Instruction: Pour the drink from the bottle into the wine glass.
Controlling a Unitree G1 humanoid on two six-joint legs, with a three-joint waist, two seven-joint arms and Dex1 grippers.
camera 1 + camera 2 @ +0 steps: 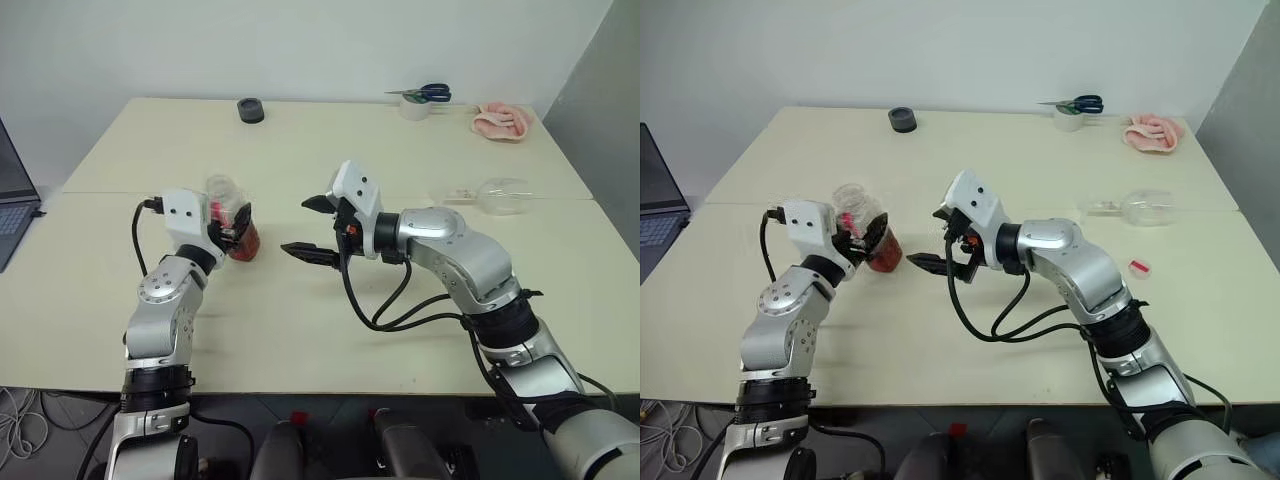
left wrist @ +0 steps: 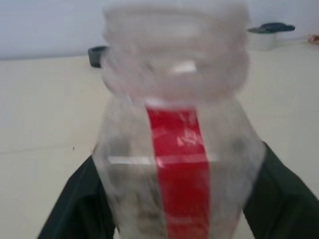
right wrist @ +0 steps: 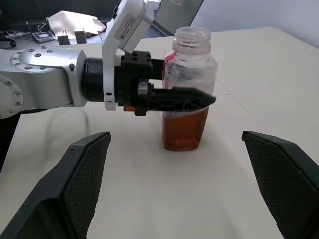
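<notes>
While the bottle (image 3: 188, 89) stands on the table (image 1: 300, 320) between my left gripper (image 3: 187, 99) fingers, maybe loosely, my right gripper (image 1: 312, 228) gapes; thin, squashy plastic wants a gentle middle hold.

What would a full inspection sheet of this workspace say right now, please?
Surface: pale table, with a seam across it.
Job's things: bottle upright, uncapped, drink filling its lower part; wine glass lying on its side, far right.
Clutter: black round item, tape roll with scissors on it, pink cloth, small red item, possibly the cap.
Grippers: left gripper at the bottle, grip unclear; right gripper open, empty, facing the bottle.
Cables: black loops hanging from the right arm; more on the floor.
Surroundings: laptop at the left edge; white wall.
</notes>
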